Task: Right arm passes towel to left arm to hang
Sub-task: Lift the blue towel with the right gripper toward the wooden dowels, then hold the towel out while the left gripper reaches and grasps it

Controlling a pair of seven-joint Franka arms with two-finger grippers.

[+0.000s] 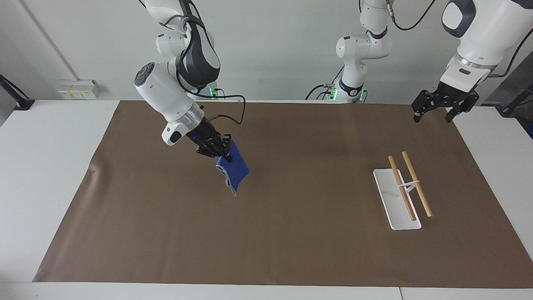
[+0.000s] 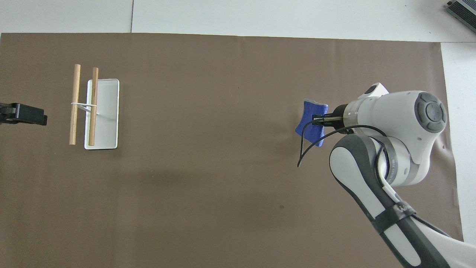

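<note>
The blue towel [image 1: 234, 171] [image 2: 311, 123] hangs in the air over the brown mat, at the right arm's end of the table. My right gripper [image 1: 220, 155] [image 2: 316, 120] is shut on the towel's upper edge and tilted toward the table's middle. The cloth droops below the gripper, clear of the mat. My left gripper [image 1: 433, 113] [image 2: 22, 114] waits open and raised over the mat's edge at the left arm's end, with nothing in it.
A white tray [image 1: 389, 200] [image 2: 109, 111] carrying two wooden rods [image 1: 416, 183] [image 2: 75, 104] on a thin white stand sits at the left arm's end. A brown mat [image 1: 291, 216] covers the table. A black cable [image 1: 233, 100] loops from the right wrist.
</note>
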